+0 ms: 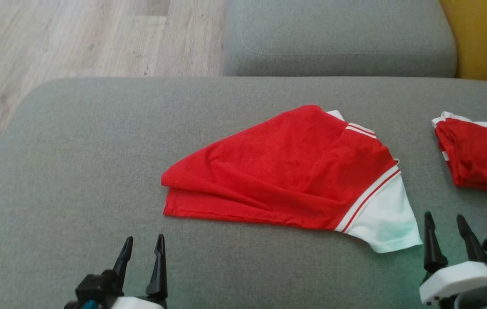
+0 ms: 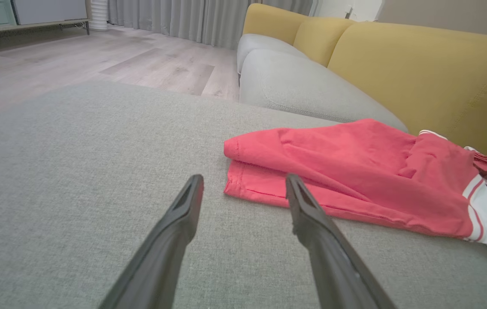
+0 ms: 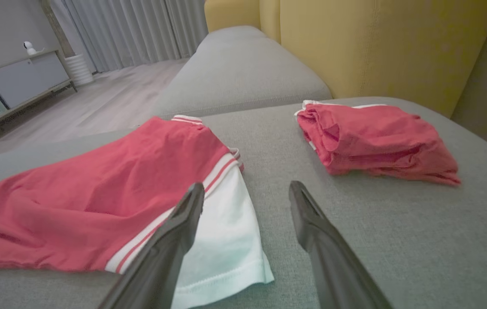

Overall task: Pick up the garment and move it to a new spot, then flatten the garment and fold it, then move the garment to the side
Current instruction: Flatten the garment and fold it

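The garment (image 1: 294,167) is a red shirt with white striped sleeves, folded over on itself in the middle of the grey cushion; it also lies in the left wrist view (image 2: 355,180) and the right wrist view (image 3: 97,193). One white sleeve (image 1: 387,219) sticks out at its near right corner. My left gripper (image 1: 142,249) stands open near the cushion's front, apart from the garment's red hem; its fingers (image 2: 183,206) hold nothing. My right gripper (image 1: 445,225) is open just right of the white sleeve (image 3: 222,240), with nothing between its fingers (image 3: 307,210).
A second red garment (image 1: 479,159), folded into a small bundle, lies at the cushion's right side (image 3: 376,141). A further grey cushion (image 1: 337,38) sits behind, with a yellow backrest (image 3: 380,47) to the right. Wooden floor (image 1: 76,38) lies beyond the left edge.
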